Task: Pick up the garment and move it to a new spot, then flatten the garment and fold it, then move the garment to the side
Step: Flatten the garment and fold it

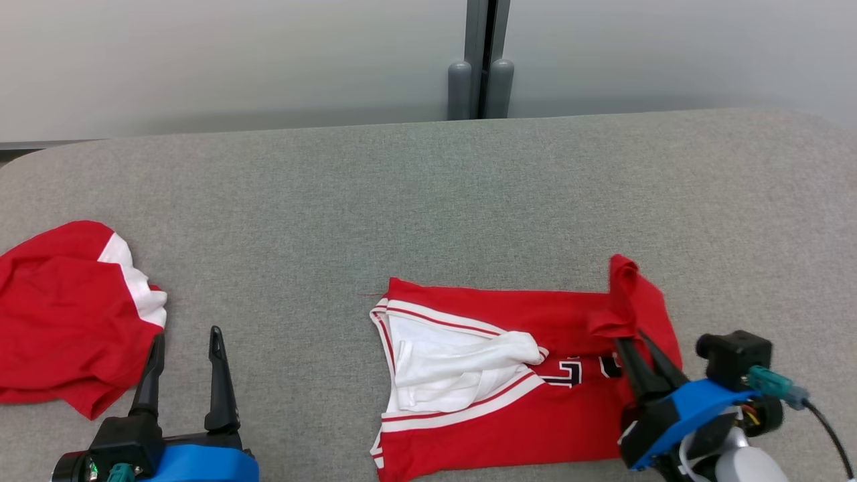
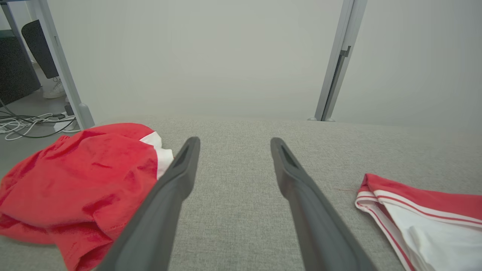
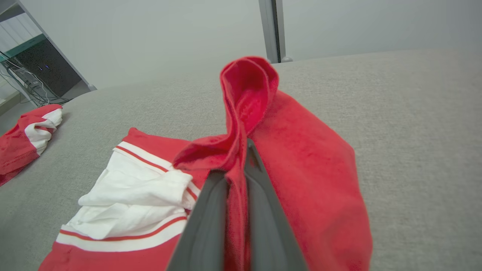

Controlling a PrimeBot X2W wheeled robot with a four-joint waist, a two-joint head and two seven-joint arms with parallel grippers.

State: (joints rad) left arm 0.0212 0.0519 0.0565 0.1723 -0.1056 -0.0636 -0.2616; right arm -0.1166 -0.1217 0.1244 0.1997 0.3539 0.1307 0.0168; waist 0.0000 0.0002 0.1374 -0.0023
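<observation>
The right gripper (image 1: 629, 338) has its two dark fingers pressed together on a ridge of red cloth. In the right wrist view the fabric runs straight between them, with no gap to either side of it. That pinched fold (image 3: 248, 86) stands up above the fingertips as a curled lip, raised off the grey padded table (image 1: 428, 201).

It belongs to the garment (image 1: 569, 415), a red jersey with white-and-red striped trim. Taking the head view as a clock face with twelve away from the robot, the jersey lies from the table's centre towards five o'clock. The grip sits at about two o'clock on the jersey itself. Its opening at nine o'clock gapes, showing the rumpled white lining (image 1: 442, 361).

The left gripper (image 1: 187, 333) is spread wide and holds nothing. Its fingers point towards twelve over bare table at about seven o'clock. A second red garment (image 1: 60, 314) lies crumpled beside it at nine o'clock — the outer finger overlaps its edge in the head view, though I cannot tell whether they touch.

I judge the task to be in its middle stretch. The jersey is roughly spread but not flat, since the lining is bunched and one edge is lifted. The pinch looks like smoothing or the start of a fold — which one is unclear. A tidy fold and the move to the side remain.
</observation>
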